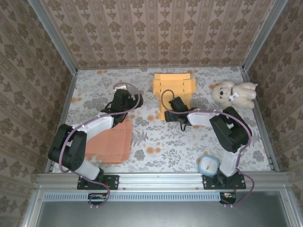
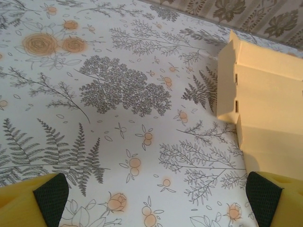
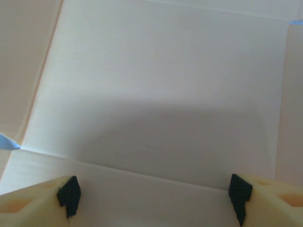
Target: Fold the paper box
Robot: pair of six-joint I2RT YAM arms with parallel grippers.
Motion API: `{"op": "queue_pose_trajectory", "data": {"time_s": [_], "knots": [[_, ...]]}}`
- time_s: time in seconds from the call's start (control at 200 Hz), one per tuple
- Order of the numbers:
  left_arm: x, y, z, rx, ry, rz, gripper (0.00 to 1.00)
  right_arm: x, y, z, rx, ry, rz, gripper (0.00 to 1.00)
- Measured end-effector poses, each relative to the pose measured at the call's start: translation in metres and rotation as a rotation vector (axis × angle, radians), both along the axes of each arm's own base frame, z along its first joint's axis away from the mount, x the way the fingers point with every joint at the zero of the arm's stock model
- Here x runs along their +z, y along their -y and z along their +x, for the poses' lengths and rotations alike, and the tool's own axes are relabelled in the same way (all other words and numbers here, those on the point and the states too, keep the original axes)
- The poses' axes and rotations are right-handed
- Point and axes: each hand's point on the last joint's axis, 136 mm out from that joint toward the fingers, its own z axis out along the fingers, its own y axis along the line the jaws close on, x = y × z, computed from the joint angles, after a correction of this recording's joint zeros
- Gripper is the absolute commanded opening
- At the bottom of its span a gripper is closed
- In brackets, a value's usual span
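1. Plainly, the left tool stands wide open. Its two dark pads sit at the lower corners of the left wrist view, with only the flowered table between them.
2. The yellow paper box lies ahead of that tool and off to its right, apart from it, resting on the table with one side wall raised.
3. The right tool is also spread open and grasps nothing. Its pads are over a pale, creased panel of the box that stretches ahead and to both sides; whether they touch it I cannot tell.
4. In the top view, the right tool sits over the near part of the box, and the left tool is near the box's left side.
5. A flat orange sheet lies behind the left tool, partly under its arm.
6. A teddy bear sits well off to the right of the right tool, and a round blue-and-white object lies behind it.
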Motion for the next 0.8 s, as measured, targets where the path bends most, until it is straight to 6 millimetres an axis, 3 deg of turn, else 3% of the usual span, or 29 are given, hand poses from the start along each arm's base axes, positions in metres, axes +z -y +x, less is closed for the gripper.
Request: {"op": "queue_pose_trajectory", "data": {"time_s": [0.37,0.645,0.8], "knots": [[-0.006,0.029,-0.015,-0.090,-0.014,-0.032,0.97,0.004,-0.021,-0.081,0.098,0.019,-0.017,0.86],[-0.038,0.039,-0.013,-0.119,-0.081,-0.030,0.94,0.050,-0.026,-0.089,0.100,0.132,0.058,0.84],[-0.050,0.048,-0.004,-0.132,-0.106,-0.028,0.94,0.060,-0.027,-0.090,0.103,0.156,0.071,0.84]]}}
